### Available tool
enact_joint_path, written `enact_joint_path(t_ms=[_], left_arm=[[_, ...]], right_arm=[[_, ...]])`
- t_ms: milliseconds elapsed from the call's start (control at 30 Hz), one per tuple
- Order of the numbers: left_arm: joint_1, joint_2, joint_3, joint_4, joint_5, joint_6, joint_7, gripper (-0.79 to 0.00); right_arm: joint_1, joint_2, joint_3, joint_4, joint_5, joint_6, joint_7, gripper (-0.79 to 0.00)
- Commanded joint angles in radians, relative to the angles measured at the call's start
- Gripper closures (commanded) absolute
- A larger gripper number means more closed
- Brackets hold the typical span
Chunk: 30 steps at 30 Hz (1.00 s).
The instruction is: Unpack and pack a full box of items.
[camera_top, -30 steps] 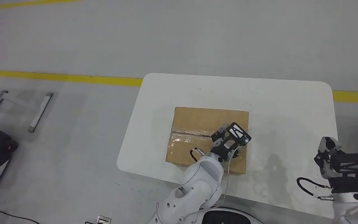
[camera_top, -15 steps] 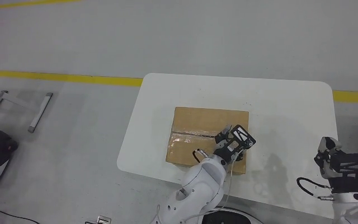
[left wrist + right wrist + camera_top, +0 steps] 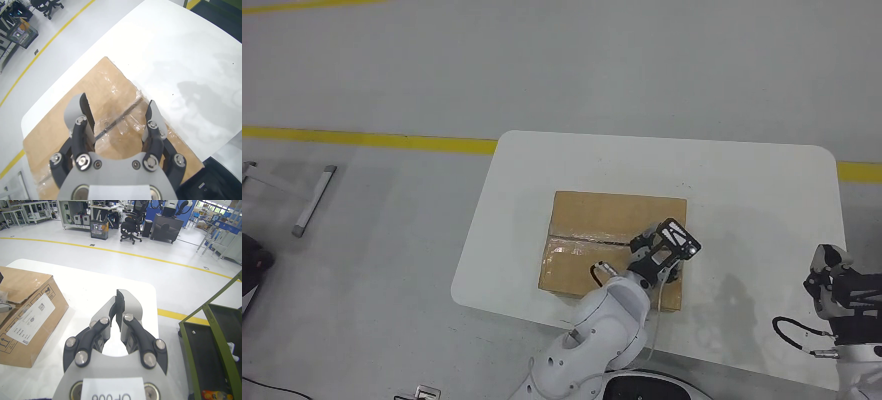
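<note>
In the top view the cardboard box (image 3: 602, 225) sits at the middle of the frame on the white counter (image 3: 742, 190). Its flaps are closed, so what it holds is hidden. The left hand (image 3: 670, 240) hangs over the box's right end, near the centre seam. The right hand (image 3: 830, 268) is at the lower right of the frame, by the counter's edge and well apart from the box.

In the left wrist view the left hand is spread wide with nothing between its fingers, which straddle the taped seam (image 3: 121, 118) at the centre of the frame. The clear tape is wrinkled and glossy. It is probably slick and would need peeling from a loose edge rather than a pinch on the flat.

In the right wrist view the right hand's fingers are pressed together and hold nothing. The box is at the left of the frame, with a white label (image 3: 30, 321) on its side. It looks stiff-walled and, if full, likely heavy, so it is best braced at a corner or a flap edge. A green cart (image 3: 191, 336) stands at the right, with small items on its dark shelf.
</note>
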<state>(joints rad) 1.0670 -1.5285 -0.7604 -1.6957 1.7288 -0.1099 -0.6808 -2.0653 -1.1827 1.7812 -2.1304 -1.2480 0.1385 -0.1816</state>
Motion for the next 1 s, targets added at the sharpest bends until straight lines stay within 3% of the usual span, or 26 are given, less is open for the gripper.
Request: enact_joint_path(t_ms=[0, 267, 533, 633, 700, 733, 967], left_arm=[[0.001, -0.001, -0.004, 0.006, 0.009, 0.003, -0.007, -0.613], [0.019, -0.004, -0.023, 0.000, 0.028, 0.019, -0.044, -0.523], [0.042, -0.005, -0.048, -0.021, 0.033, 0.016, -0.067, -0.360], [0.048, -0.005, -0.055, -0.027, 0.041, 0.014, -0.075, -0.262], [0.052, -0.005, -0.060, -0.031, 0.042, 0.012, -0.077, -0.123], [0.055, -0.005, -0.063, -0.032, 0.043, 0.011, -0.077, 0.000], [0.073, -0.003, -0.095, -0.066, 0.036, 0.001, -0.040, 0.000]], right_arm=[[0.000, 0.000, 0.000, 0.000, 0.000, 0.000, 0.000, 0.000], [0.000, 0.000, 0.000, 0.000, 0.000, 0.000, 0.000, 0.000], [0.000, 0.000, 0.000, 0.000, 0.000, 0.000, 0.000, 0.000], [0.000, 0.000, 0.000, 0.000, 0.000, 0.000, 0.000, 0.000], [0.000, 0.000, 0.000, 0.000, 0.000, 0.000, 0.000, 0.000], [0.000, 0.000, 0.000, 0.000, 0.000, 0.000, 0.000, 0.000], [0.000, 0.000, 0.000, 0.000, 0.000, 0.000, 0.000, 0.000]])
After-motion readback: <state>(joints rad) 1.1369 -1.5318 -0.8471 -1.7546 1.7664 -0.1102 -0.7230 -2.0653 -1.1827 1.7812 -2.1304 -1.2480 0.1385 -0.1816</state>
